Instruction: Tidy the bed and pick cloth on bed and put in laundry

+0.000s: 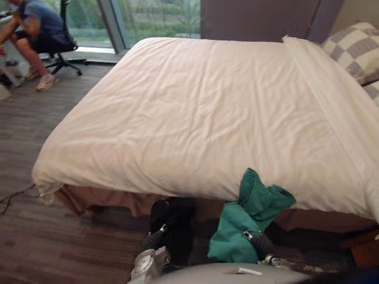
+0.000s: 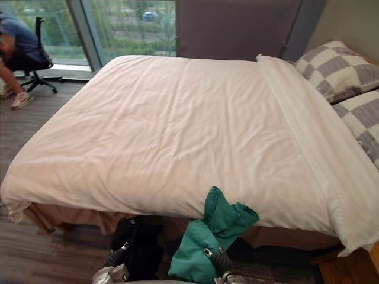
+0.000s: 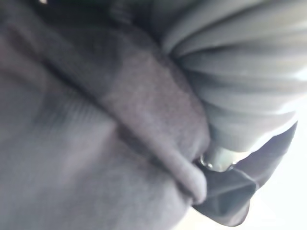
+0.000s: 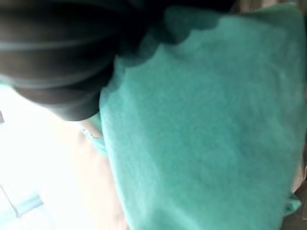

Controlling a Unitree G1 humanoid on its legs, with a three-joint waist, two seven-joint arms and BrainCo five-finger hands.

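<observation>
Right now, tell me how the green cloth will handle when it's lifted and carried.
Probably floppy: the green cloth is crumpled into soft folds and shows no shape of its own. Likely light for its bulk, since it bunches up loosely. Its loose ends may well dangle and could catch on the edge of the bed.

left arm (image 1: 145, 266) and right arm (image 1: 276, 260) low and close together, wrists angled forward, left hand (image 3: 240, 81) and right hand (image 4: 53, 57) showing dark ribbed covers
</observation>
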